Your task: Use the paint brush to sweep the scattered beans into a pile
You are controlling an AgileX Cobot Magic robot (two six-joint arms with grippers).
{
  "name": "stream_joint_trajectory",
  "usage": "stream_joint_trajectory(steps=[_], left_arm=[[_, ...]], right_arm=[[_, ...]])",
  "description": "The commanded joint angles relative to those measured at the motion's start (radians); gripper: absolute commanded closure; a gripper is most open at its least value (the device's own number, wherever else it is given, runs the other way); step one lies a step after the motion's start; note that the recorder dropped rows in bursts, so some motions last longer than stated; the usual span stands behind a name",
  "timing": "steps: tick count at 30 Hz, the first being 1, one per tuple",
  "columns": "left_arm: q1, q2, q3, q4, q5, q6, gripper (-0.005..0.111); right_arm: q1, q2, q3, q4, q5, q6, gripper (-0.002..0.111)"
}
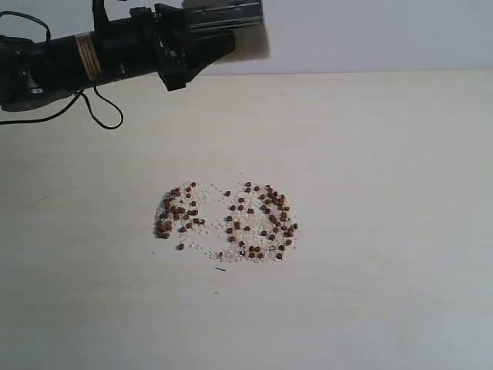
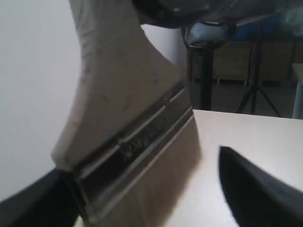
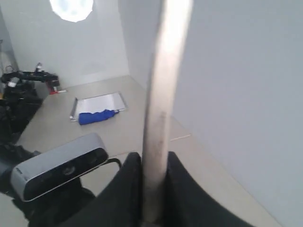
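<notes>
Brush [image 2: 118, 94] judged light, handle stiff: right gripper [image 3: 152, 198] is pinching the handle, a sound hold; left gripper [image 2: 141, 161] is gaping wide.

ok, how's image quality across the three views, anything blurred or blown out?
Exterior view: even, soft light; the beans are sharp with hardly any shadow, but the paint brush at the top edge is smeared. Left wrist view: the brush is too close, so the ferrule is soft and its stamp unreadable. Right wrist view: the handle is blurred and the round light is blown out.
</notes>
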Motion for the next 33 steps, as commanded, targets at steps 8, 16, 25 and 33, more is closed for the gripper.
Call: stream_joint_trajectory(steps=[8, 16, 25, 33], left_arm=[[0.194, -0.015, -0.008, 0.019, -0.023, -0.079, 0.096], [0.175, -0.27, 0.157, -0.1, 0.728, -0.094, 0.107], [0.15, -0.67, 0.564, -0.74, 0.74, 0.455, 0.107], [0.134, -1.125, 1.038, -1.159, 0.52, 0.738, 0.107]], right_arm=[[-0.007, -0.119, -0.01, -0.325, -0.531, 0.053, 0.108], [-0.007, -0.245, 0.134, -0.463, -0.76, 0.157, 0.108], [-0.007, -0.451, 0.37, -0.406, -0.889, 0.156, 0.108], [0.077, -0.615, 0.493, -0.325, -0.878, 0.156, 0.108]])
